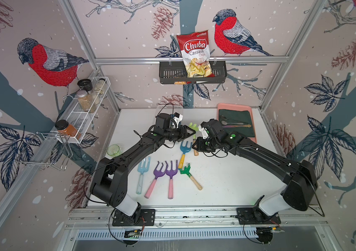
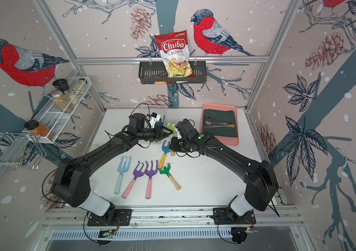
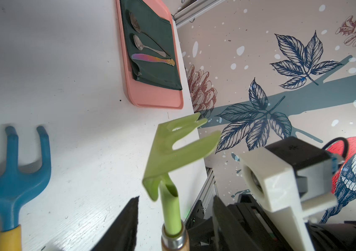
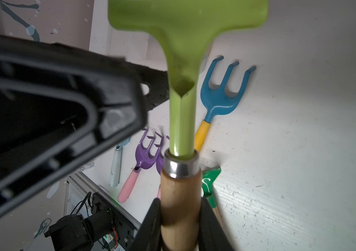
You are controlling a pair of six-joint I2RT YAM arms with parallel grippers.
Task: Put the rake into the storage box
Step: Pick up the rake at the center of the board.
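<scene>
The light green rake [image 1: 193, 126] is held up near the middle of a top view. The right gripper [image 4: 181, 208] squeezes its wooden handle. The left gripper [image 3: 176, 197] has its jaws apart around the green neck, not touching. It looks like a hand-over. Next the left one should close, then carry the rake to the clear storage box [image 1: 180, 108], upper middle.

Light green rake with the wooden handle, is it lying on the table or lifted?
Lifted: the right tool clamps the light green rake by its wooden handle, head clear above the white table.
</scene>
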